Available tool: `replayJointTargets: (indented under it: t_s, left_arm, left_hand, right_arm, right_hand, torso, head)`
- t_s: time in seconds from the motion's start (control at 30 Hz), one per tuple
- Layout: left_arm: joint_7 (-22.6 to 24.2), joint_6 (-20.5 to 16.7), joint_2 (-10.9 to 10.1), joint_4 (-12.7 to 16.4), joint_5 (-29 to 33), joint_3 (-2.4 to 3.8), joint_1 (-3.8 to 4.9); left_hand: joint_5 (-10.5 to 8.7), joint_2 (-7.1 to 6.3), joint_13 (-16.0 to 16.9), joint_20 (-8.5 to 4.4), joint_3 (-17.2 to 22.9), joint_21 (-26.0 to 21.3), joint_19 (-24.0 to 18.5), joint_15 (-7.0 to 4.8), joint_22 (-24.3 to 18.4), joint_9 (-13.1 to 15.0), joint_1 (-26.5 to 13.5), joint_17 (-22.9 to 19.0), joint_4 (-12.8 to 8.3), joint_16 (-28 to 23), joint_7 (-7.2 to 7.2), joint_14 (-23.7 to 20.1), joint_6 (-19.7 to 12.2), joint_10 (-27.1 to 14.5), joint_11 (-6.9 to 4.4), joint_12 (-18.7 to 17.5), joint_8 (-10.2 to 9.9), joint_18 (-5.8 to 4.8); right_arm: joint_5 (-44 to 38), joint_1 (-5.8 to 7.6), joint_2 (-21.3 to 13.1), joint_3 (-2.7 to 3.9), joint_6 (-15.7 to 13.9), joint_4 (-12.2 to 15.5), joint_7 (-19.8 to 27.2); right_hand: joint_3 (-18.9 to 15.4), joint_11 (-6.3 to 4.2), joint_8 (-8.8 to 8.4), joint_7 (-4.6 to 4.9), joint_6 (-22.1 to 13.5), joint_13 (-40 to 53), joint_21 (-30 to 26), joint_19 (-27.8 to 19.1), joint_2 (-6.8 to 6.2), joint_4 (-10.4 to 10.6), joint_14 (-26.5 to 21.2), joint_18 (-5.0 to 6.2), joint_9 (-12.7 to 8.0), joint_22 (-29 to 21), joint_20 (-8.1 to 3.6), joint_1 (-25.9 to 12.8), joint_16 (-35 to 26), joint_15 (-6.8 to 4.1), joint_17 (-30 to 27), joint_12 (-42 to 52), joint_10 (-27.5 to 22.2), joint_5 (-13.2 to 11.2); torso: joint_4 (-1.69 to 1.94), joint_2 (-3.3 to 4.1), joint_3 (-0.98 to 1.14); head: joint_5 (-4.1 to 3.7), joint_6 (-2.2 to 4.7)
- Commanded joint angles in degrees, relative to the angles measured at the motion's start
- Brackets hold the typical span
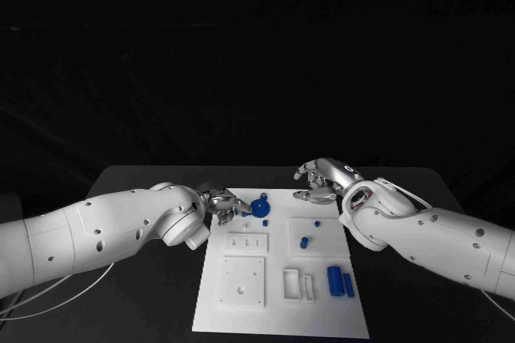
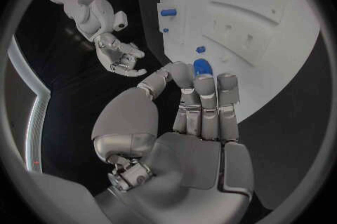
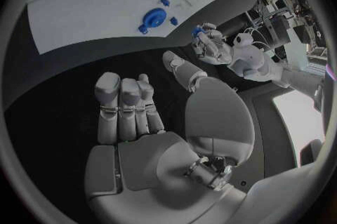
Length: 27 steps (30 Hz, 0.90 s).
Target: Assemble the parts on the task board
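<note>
Placement step at the far left corner of the white board (image 1: pixel 281 298), as I judge it.
My left hand (image 1: pixel 225 203) pinches a small blue part (image 2: pixel 202 65) between thumb and fingertips just beside the blue wheel (image 1: pixel 261 206); I'd lower it slowly and straight over its seat. My right hand (image 1: pixel 322 181) hovers beyond the far edge, fingers loosely curled, holding nothing. I can read no writing or labels.
</note>
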Motion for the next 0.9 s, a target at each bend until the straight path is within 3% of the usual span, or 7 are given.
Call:
replayJointTargets:
  t_s: [0.03, 0.1, 0.17, 0.4, 0.47, 0.9]
  left_arm:
    - [-4.1, 2.4, 0.1, 0.1, -8.0, -0.38, 0.01]
    - [-4.9, 2.4, 0.2, 0.1, -10.0, -1.27, 0.01]
    - [-5.3, 2.4, 0.4, -0.1, -10.6, -1.62, -0.05]
    - [-5.9, 2.6, 1.6, -1.0, -12.0, -1.64, -1.54]
    - [-5.9, 2.8, 1.9, -1.0, -12.8, -1.64, -1.93]
    - [-6.1, 5.6, 2.9, -1.5, -16.1, -1.63, -2.47]
  left_hand:
    - [-0.07, 0.09, 1.7, -6.16, 0.4, 1.1, 0.2, -2.12, 1.1, 11.7, -0.5, 0.2, 0.0, 1.3, -4.0, 0.5, 4.8, -1.6, -0.66, 1.9, -0.3, 0.78]
    - [0.04, 0.08, 2.7, -6.38, 0.4, 1.8, 0.2, -2.37, 1.1, 12.3, -0.6, 0.2, -0.1, 2.0, -4.13, 0.6, 5.1, -1.9, -0.79, 3.0, -0.5, 0.81]
    - [0.18, 0.07, 3.6, -6.58, 0.3, 2.5, 0.4, -2.62, 1.1, 12.9, -0.8, 0.3, -0.1, 2.8, -4.34, 0.8, 5.5, -2.0, -0.99, 4.0, -0.5, 0.85]
    - [0.71, 0.65, 5.9, -7.06, 0.2, 4.4, 0.5, -3.33, 1.0, 14.9, -1.5, 0.4, 0.0, 5.1, -4.84, 1.0, 6.5, -2.5, -1.49, 6.7, -0.6, 1.03]
    - [1.52, 0.91, 6.4, -7.13, 0.1, 4.8, 0.4, -3.46, 1.0, 15.6, -1.9, 0.4, -0.2, 5.6, -4.91, 0.9, 6.7, -2.6, -1.66, 7.3, -0.6, 1.08]
    - [2.15, 1.61, 7.2, -7.2, 0.1, 5.8, 0.3, -3.67, 0.8, 17.1, -2.9, 0.2, -0.3, 6.9, -5.25, 1.2, 7.5, -2.6, -1.91, 8.7, -0.5, 1.2]
  right_arm:
    - [4.2, -0.01, -1.0, 0.37, -3.1, 0.1, 3.0]
    - [4.9, -0.01, -1.6, 0.69, -3.3, 0.3, 3.1]
    - [5.4, -0.01, -1.9, 0.94, -3.3, 0.4, 3.2]
    - [6.2, -0.01, -2.3, 1.43, -3.3, 0.6, 3.5]
    - [6.3, -0.01, -2.2, 1.45, -3.2, 0.6, 3.5]
    - [6.6, 0.0, -2.1, 1.47, -3.2, 0.7, 3.5]
  right_hand:
    - [0.1, 0.01, -0.15, 1.17, -0.9, -0.2, -0.3, 0.0, -0.06, 0.6, 0.1, 6.76, -0.1, -0.1, 0.14, 0.9, -0.2, 0.12, -0.1, 0.3, -0.1, 0.9]
    - [0.0, 0.0, -0.14, 1.16, -0.9, -0.3, -0.4, 0.1, -0.01, 0.8, 0.2, 6.76, -0.1, 0.0, 0.16, 1.1, -0.2, 0.11, -0.1, 0.4, -0.1, 1.4]
    - [-0.1, -0.01, -0.12, 1.16, -0.8, -0.4, -0.4, 0.1, 0.03, 1.0, 0.2, 6.76, -0.1, 0.0, 0.16, 1.1, -0.2, 0.1, -0.1, 0.4, 0.0, 1.8]
    - [-0.2, -0.05, -0.1, 1.12, -0.8, -0.7, -0.4, 0.3, 0.2, 1.2, 0.4, 6.76, -0.2, 0.0, 0.14, 1.5, -0.2, 0.06, -0.1, 0.6, 0.0, 2.9]
    - [-0.2, -0.05, -0.1, 1.12, -0.8, -0.8, -0.4, 0.3, 0.23, 1.3, 0.4, 6.76, -0.2, 0.0, 0.14, 1.6, -0.2, 0.06, -0.1, 0.6, 0.0, 3.1]
    - [-0.3, -0.07, -0.1, 1.1, -0.7, -1.1, -0.5, 0.4, 0.34, 1.5, 0.5, 6.76, -0.3, 0.1, 0.14, 1.9, -0.2, 0.04, -0.2, 0.8, 0.0, 4.3]
  torso:
    - [-0.1, -0.09, 0.03]
    - [-0.06, -0.04, 0.04]
    - [-0.13, -0.06, 0.13]
    - [0.04, -0.03, 0.16]
    - [0.06, -0.01, 0.07]
    - [-0.03, 0.02, 0.0]
  head:
    - [0.25, -0.49]
    - [0.24, -0.56]
    - [0.3, -0.77]
    - [0.22, -1.25]
    - [0.21, -1.32]
    - [0.45, -2.03]
